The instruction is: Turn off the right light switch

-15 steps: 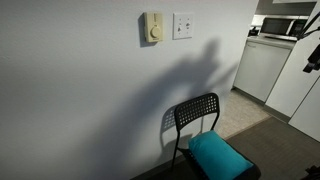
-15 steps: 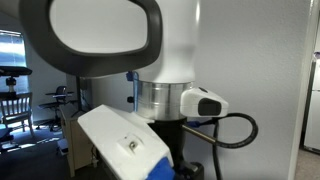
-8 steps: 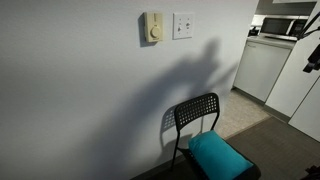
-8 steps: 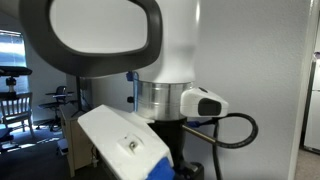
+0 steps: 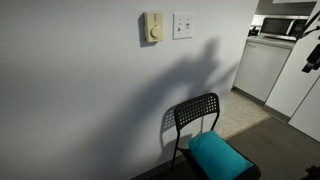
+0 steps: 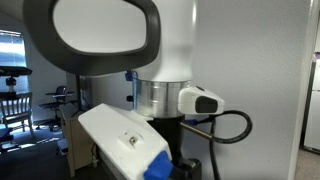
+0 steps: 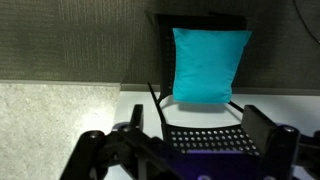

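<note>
White square wall switch plate with 2 small toggles, the right light switch (image 5: 182, 25), is mounted high on the grey wall (image 5: 70, 90) in an exterior view. It sits just beside a beige box with a round dial (image 5: 152, 28), on the side nearer the white kitchen cabinet (image 5: 262, 68). The toggle positions are too small to read.

Compared with the frame 0.5 s earlier, this view is unchanged: plate, box and chair hold the same positions. In the close exterior view, the grey-and-white joint cap (image 6: 203, 100) and the black cable loop (image 6: 248, 128) on the white robot arm (image 6: 175, 40) have shifted slightly toward the frame's left edge.

Below the plate, a black metal chair with a perforated backrest (image 5: 196, 112) stands against the wall. It carries 1 teal square cushion (image 5: 218, 155) on its seat. The wrist view shows the same cushion (image 7: 208, 62) and a perforated black panel of the chair.

The black gripper (image 7: 185, 150) enters from the bottom of the wrist view. Its 2 fingers (image 7: 268, 135) are spread wide and hold nothing, well apart from the chair.
</note>
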Available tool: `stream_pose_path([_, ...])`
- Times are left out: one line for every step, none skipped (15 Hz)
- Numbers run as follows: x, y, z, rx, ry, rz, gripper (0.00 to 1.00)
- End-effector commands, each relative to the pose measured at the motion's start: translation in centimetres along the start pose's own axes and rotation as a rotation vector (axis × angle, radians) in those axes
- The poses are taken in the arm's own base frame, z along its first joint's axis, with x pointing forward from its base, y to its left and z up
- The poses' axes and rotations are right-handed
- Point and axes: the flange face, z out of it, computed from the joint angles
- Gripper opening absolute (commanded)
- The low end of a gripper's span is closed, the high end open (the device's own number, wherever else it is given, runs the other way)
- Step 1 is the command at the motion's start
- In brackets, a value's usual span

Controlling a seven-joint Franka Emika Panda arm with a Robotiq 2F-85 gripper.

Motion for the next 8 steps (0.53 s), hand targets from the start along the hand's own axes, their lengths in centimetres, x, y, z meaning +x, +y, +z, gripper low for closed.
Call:
stream_pose_path([0.6,-1.2,-0.3,-0.014,0.01,-0.05,1.0])
stream_pose_path([0.9,-1.8,-0.6,-0.021,0.014,-0.073,1.0])
stream_pose_path([1.3,-2.3,-0.8,-0.029,0.02,-0.101,1.0])
stream_pose_path([2.1,-3.2,-1.1,-0.043,0.039,-0.153,1.0])
stream_pose_path([2.7,-3.8,-1.3,-0.05,0.05,-0.195,1.0])
stream_pose_path([3.3,-4.4,-1.7,-0.06,0.067,-0.234,1.0])
stream_pose_path([3.9,-5.2,-2.1,-0.069,0.086,-0.276,1.0])
stream_pose_path([4.6,-5.9,-2.6,-0.077,0.11,-0.32,1.0])
